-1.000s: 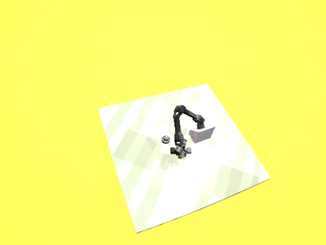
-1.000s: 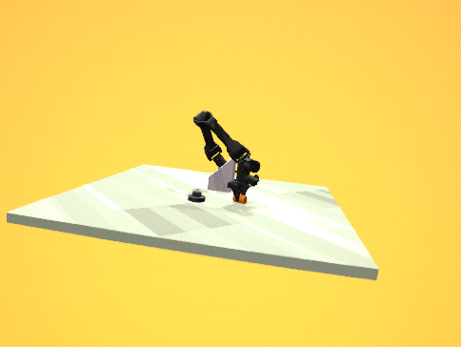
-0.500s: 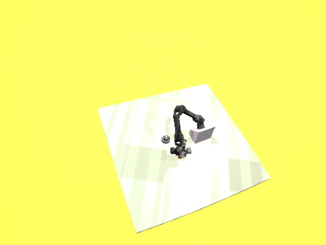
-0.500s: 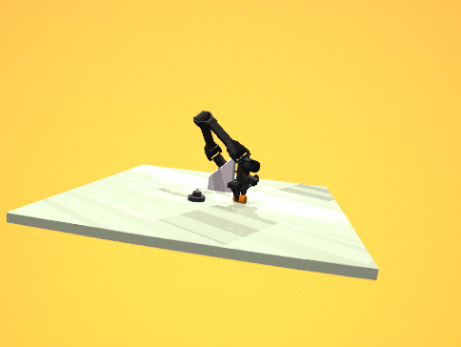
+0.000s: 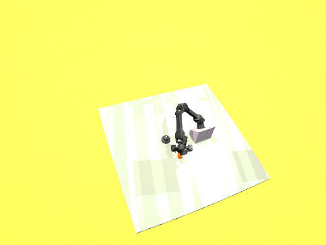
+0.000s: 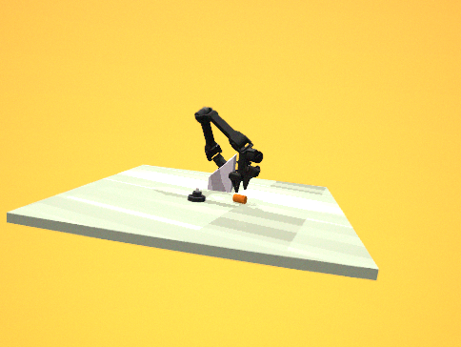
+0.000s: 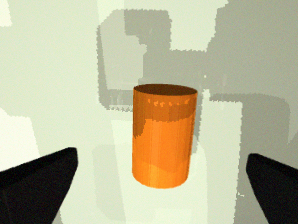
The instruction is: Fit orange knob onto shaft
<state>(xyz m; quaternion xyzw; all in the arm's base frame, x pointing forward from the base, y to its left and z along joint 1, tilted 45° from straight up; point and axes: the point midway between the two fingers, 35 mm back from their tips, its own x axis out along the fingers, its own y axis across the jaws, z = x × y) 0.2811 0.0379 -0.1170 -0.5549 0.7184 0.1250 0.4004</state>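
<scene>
The orange knob [image 6: 239,198] lies on its side on the pale table, apart from the pedestal. In the wrist view the knob [image 7: 162,135] is a plain cylinder with one shaded flat end turned away; I cannot make out its hole. My gripper [image 6: 240,185] hangs just above it, pointing down, open wide and empty. Its two dark fingers sit at the lower corners of the wrist view, well clear of the knob on both sides [image 7: 157,182]. The dark round pedestal with its short shaft [image 6: 196,195] stands to the left of the knob; it also shows in the top view [image 5: 166,138], left of the gripper [image 5: 180,151].
A pale lilac wedge-shaped block [image 5: 201,134] stands by the arm's base, behind the gripper; it also shows in the exterior view [image 6: 223,177]. The table slab ends in edges on all sides, far from the work spot.
</scene>
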